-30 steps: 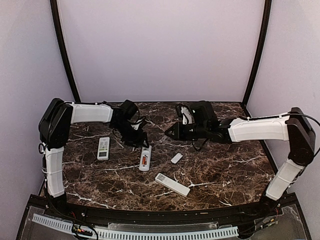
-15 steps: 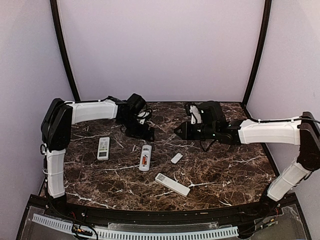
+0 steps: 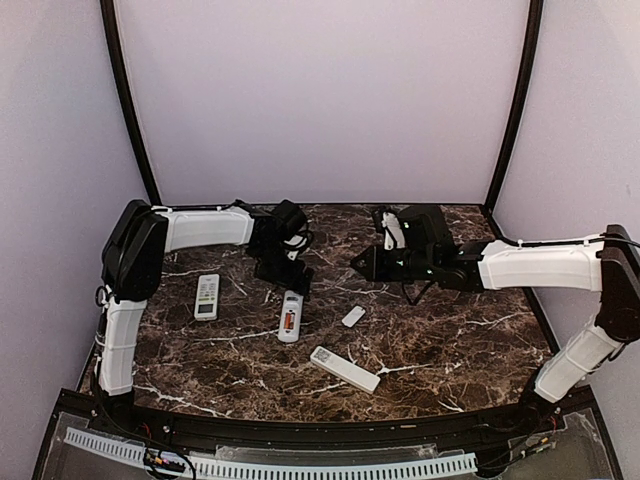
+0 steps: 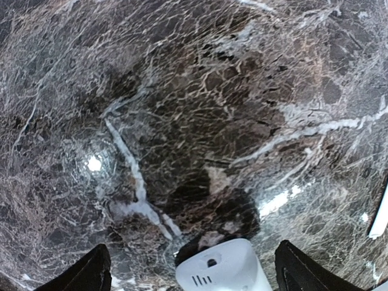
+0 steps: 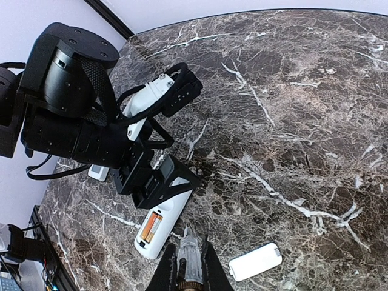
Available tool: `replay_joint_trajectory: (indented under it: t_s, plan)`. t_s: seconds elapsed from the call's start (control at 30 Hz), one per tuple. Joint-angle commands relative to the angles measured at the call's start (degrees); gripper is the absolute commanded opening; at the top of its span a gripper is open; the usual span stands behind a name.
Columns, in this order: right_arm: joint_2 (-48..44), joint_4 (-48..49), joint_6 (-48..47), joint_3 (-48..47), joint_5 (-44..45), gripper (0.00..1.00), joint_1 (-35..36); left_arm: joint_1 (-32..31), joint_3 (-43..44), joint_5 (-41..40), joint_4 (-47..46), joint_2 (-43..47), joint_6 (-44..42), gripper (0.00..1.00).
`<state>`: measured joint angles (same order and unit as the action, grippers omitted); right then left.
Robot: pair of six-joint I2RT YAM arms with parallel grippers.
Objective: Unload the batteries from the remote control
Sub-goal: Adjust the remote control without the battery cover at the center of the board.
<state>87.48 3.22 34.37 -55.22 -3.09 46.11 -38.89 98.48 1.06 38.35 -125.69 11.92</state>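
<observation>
top view: left gripper (image 3: 290,280) hangs over the far end of the open remote (image 3: 291,315), whose bay shows an orange battery (image 3: 289,321); right gripper (image 3: 356,264) sits apart to its right. left wrist: jaws spread wide either side of the remote's end, gripping nothing, so a lopsided close could skid it across the slick marble table (image 4: 200,109). right wrist: jaws clenched on a slim grey battery (image 5: 189,259), and a high release could send it rolling.

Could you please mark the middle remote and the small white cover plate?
middle remote (image 3: 290,316): top view, centre of its body.
cover plate (image 5: 255,262): right wrist view, middle of its flat face.
</observation>
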Motion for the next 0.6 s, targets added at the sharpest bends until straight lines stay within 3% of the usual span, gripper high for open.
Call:
replay_joint_trajectory:
  t_s: [0.0, 0.57]
  plan:
    - [-0.8, 1.6, -0.3, 0.4, 0.3, 0.00, -0.2, 0.0, 1.3, -2.9, 3.9, -0.1, -2.1, 0.94]
    - [-0.5, 1.3, -0.5, 0.0, 0.5, 0.00, -0.2, 0.1, 0.3, -7.1, 9.9, 0.9, -4.5, 0.94]
